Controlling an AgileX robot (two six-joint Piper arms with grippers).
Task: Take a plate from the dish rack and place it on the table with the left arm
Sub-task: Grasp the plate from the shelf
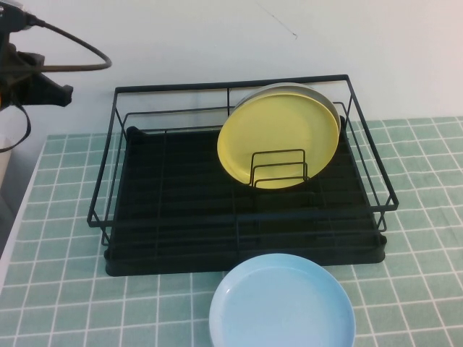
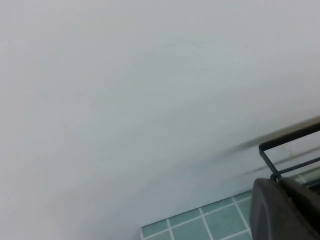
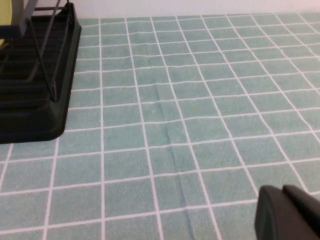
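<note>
High view gives you the yellow plate [image 1: 278, 134] standing on edge in the dish rack [image 1: 181, 195], toward its back right corner, propped against a pale grey plate [image 1: 327, 97] behind it. A light blue plate [image 1: 282, 303] lies flat on the table [image 1: 58, 289] at the near edge, just in front of the rack. Your left gripper [image 2: 285, 212] is closed and empty, raised off the table's back left corner. Your right gripper [image 3: 290, 215] hovers low over bare tiles right of the rack; it is closed and empty.
</note>
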